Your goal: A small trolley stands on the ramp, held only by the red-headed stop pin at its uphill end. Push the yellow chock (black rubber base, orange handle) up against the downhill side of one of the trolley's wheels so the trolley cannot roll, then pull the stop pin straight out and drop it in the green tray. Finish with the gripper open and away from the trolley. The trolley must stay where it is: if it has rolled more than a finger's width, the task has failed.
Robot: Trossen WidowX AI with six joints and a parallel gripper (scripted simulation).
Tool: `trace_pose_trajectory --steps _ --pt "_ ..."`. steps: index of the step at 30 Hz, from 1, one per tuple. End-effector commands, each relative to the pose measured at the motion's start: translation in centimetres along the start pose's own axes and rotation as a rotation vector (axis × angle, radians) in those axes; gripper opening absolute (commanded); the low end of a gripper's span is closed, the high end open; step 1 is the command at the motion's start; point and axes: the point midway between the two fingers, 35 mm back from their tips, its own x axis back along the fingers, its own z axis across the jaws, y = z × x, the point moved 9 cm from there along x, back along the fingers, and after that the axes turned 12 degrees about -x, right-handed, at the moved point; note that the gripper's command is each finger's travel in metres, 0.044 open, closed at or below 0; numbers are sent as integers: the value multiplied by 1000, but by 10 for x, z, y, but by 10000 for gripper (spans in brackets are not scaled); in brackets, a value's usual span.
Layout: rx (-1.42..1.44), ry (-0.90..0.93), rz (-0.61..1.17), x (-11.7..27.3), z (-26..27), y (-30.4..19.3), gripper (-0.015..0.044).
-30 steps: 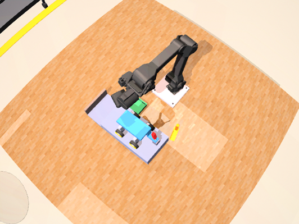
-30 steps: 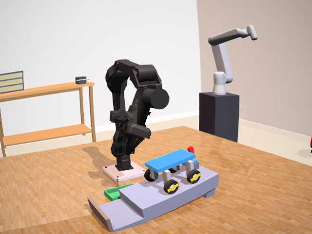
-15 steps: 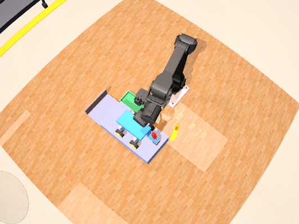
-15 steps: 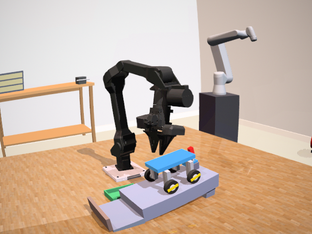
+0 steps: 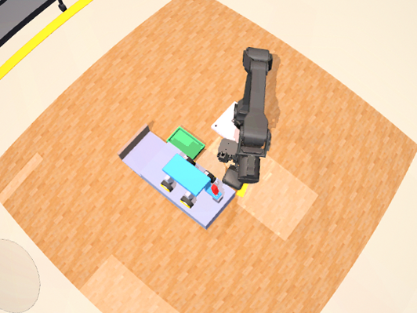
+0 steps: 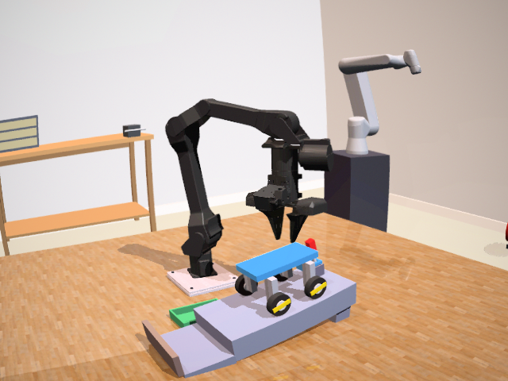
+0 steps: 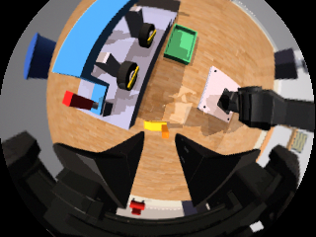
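Observation:
The blue trolley [image 5: 186, 173] [image 6: 276, 260] [image 7: 91, 37] stands on the grey ramp [image 5: 200, 215] [image 6: 262, 342] [image 7: 122, 115]. The red-headed stop pin [image 5: 214, 189] [image 6: 310, 244] [image 7: 74, 100] stands in its block at the trolley's uphill end. The yellow chock [image 5: 241, 189] [image 7: 155, 125] lies on the table beyond the ramp's uphill end, partly under the arm in the top view; its orange handle shows in the wrist view. My gripper [image 6: 285, 240] [image 7: 160, 135] is partly open and empty, pointing down above the table, behind the trolley in the exterior view. The green tray [image 5: 185, 142] [image 6: 190, 313] [image 7: 181, 43] is empty.
The arm's white base plate [image 5: 224, 126] [image 6: 188, 286] [image 7: 209, 101] is near the tray. The ramp has an upright brown end board [image 5: 133, 141] [image 6: 162, 348] at its low end. The tray lies along the ramp's side nearest the arm base.

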Motion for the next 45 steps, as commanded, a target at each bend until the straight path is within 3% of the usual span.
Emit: trace_pose_trajectory --steps 1,8,19,45 --pt "36 -32 30 -3 -13 -16 190" --pt "54 -44 42 -8 -18 -23 190" --pt "54 -45 42 -47 -20 -25 190" --pt "54 -45 42 -79 -22 -27 190"
